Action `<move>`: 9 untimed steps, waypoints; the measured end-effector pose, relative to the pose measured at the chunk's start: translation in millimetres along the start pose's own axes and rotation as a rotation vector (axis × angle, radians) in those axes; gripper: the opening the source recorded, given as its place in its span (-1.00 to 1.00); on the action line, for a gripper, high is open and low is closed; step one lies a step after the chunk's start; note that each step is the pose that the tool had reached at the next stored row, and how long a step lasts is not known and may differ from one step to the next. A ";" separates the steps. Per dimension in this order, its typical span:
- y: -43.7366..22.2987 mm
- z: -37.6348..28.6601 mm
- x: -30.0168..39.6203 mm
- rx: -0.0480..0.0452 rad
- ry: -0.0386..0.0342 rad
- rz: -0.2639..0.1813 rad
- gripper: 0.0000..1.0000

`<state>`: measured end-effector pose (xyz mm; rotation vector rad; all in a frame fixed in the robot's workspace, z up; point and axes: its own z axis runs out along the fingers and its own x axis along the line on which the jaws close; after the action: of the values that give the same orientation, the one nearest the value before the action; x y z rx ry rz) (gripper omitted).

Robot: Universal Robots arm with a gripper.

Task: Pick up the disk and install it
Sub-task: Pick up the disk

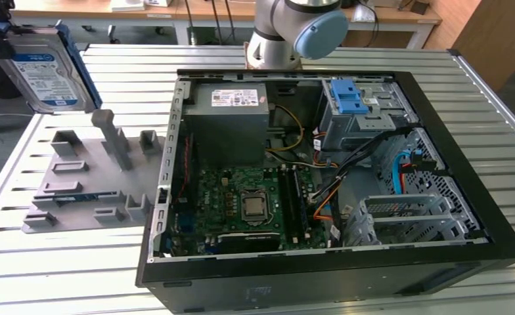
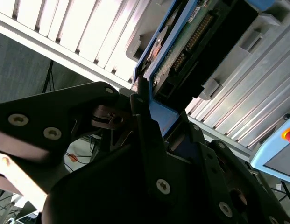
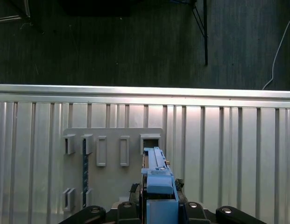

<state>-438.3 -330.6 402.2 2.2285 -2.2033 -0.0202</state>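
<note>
Pincer (image 2: 153, 103) is pressed together on the disk (image 2: 191, 39), and in the second wrist view the black fingers (image 2: 141, 122) pinch the blue bracket's edge from both sides with no gap showing. One pincer, one disk. The first wrist view looks along the disk's thin blue edge (image 3: 157, 176), with the pincer (image 3: 159, 201) gripping it at the near end.

From the exterior view, the disk (image 1: 44, 65) is up off the table (image 1: 468, 85), upright with its label facing the camera, near the table's far corner on the exterior view's left. It touches nothing but the fingers.

On the table below it, by the edge on the exterior view's left, lies one grey plate (image 1: 87, 180) with raised holders. One of its slots holds a thin blue-green strip (image 3: 84, 163).

Beside the plate, in the table's middle, sits one open case (image 1: 328, 269). Inside are one grey supply box (image 1: 236, 115), one green board (image 1: 240, 203), one blue latch (image 1: 349, 97) and a tangle of cables. One arm (image 1: 288, 29) rises at the table's far edge.
</note>
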 end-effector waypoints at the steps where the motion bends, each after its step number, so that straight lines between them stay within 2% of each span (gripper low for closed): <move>1: 0.0 -0.8 0.0 0.0000 0.0000 0.000 -0.27; 9: 0.1 -8.0 0.0 -0.0001 0.0000 0.000 -0.27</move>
<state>-438.2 -330.6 410.2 2.2285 -2.2032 -0.0203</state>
